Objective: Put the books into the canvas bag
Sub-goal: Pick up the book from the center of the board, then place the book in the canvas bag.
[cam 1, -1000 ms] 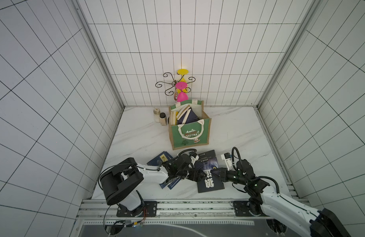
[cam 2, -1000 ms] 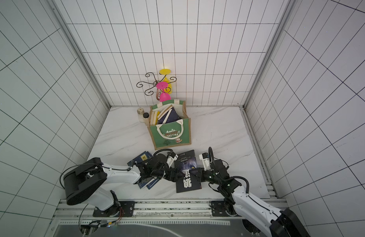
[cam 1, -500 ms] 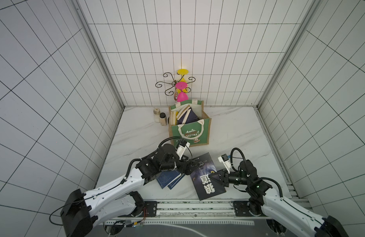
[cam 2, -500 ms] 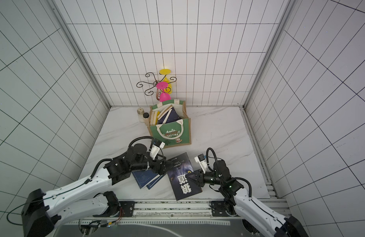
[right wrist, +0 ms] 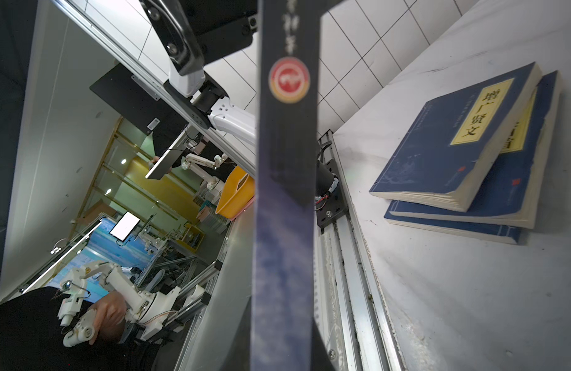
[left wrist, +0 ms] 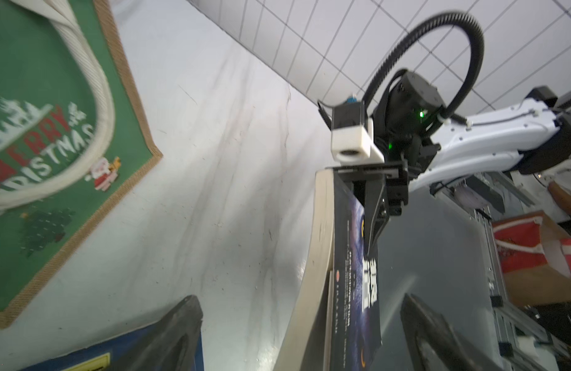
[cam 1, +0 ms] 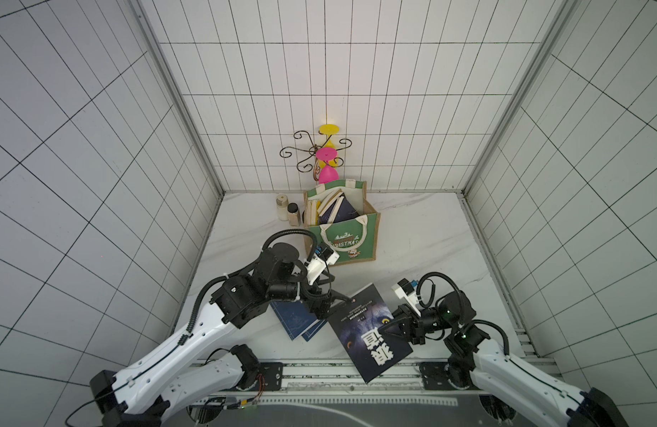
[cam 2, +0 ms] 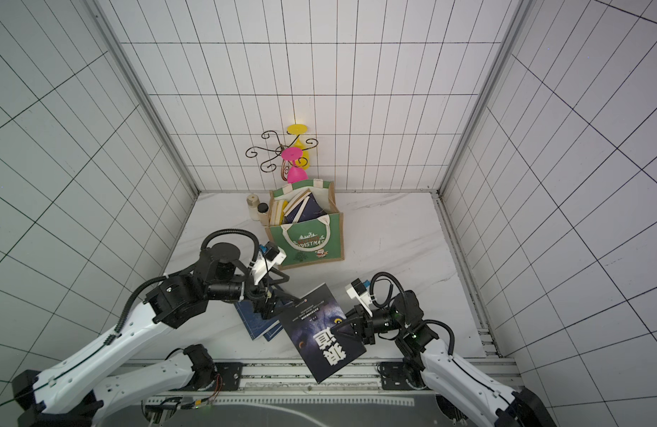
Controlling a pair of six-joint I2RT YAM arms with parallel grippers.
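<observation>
1. navy books: three, stacked flat on the counter, just beside the left claw and partly under it.
2. left claw: spread wide, gripping nothing; its fingers straddle one corner of the dark book with a gap on each side.
3. canvas bag: upright on the counter, beyond the left claw and apart from it; several books lean inside.
4. dark book: raised off the counter, tilted, between the two claws.
5. right claw: closed on the dark book's edge, holding it.
</observation>
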